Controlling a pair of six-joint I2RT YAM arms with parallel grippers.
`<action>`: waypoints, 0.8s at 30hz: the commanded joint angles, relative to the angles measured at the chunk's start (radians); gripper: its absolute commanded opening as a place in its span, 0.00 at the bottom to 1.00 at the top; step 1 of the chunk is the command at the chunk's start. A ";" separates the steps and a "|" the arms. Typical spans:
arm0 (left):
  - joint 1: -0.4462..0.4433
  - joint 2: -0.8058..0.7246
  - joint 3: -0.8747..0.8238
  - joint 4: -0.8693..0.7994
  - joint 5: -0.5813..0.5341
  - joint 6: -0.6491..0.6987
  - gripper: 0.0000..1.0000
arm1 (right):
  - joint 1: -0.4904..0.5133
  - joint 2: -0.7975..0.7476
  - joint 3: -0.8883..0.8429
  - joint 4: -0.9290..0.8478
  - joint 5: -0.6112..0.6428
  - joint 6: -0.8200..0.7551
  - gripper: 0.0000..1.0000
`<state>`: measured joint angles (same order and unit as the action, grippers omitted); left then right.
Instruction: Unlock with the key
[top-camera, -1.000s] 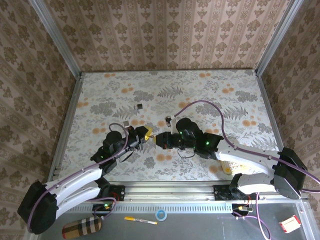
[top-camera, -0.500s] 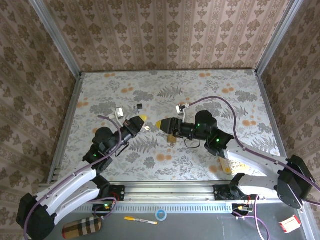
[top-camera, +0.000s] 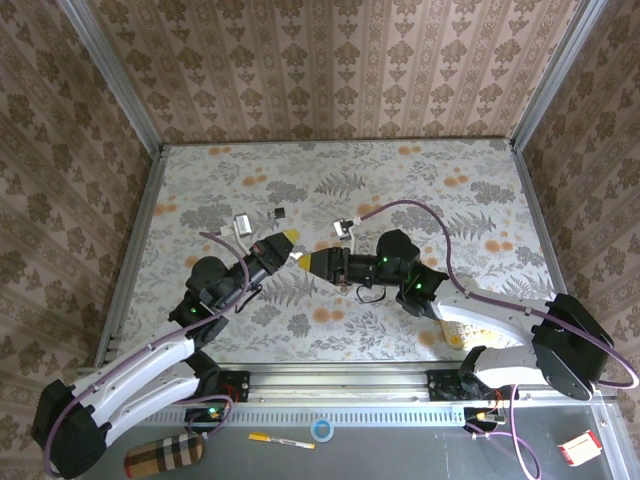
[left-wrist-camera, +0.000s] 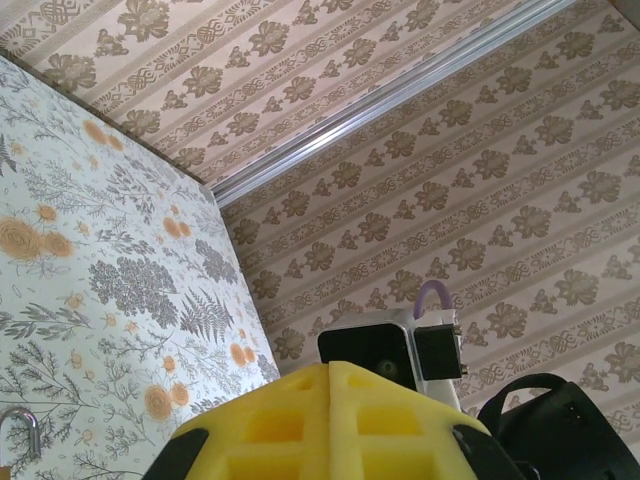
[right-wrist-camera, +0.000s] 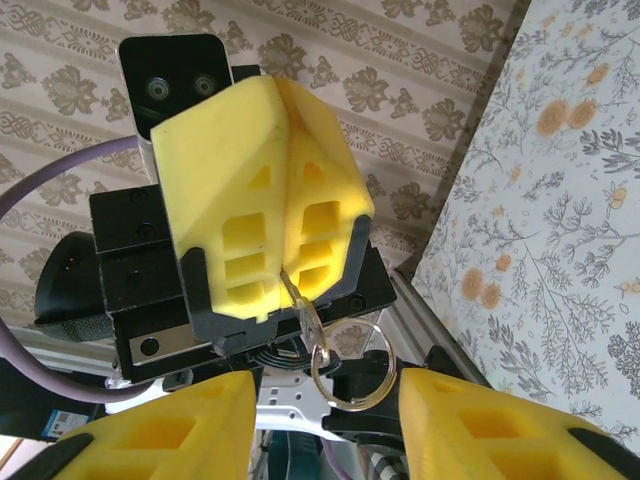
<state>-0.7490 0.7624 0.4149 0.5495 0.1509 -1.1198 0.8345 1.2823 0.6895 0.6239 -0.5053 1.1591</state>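
Left gripper (top-camera: 287, 241) left of right gripper (top-camera: 308, 262), tips facing, over table (top-camera: 420, 180).

light: bright, even, soft all over
shadows: just faint ones on the counter (top-camera: 400, 190)
blur: yellow fingers (right-wrist-camera: 490, 425) at 6 o'clock in right wrist view look soft

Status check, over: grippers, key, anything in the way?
Left gripper shut, key ring dangling from it. Right gripper open, facing it. Key in left gripper. Nothing blocking.
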 joint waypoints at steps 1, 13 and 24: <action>-0.011 0.004 0.003 0.056 -0.016 0.028 0.00 | 0.008 0.016 0.010 0.046 -0.021 -0.004 0.39; -0.036 0.025 -0.013 0.078 -0.024 0.020 0.00 | 0.008 0.016 0.036 0.002 -0.028 -0.040 0.28; -0.071 0.035 -0.027 0.090 -0.043 0.021 0.00 | -0.004 0.007 0.065 -0.060 -0.030 -0.078 0.16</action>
<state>-0.8066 0.7914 0.3996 0.5934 0.1188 -1.1202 0.8356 1.2972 0.7147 0.5880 -0.5114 1.1141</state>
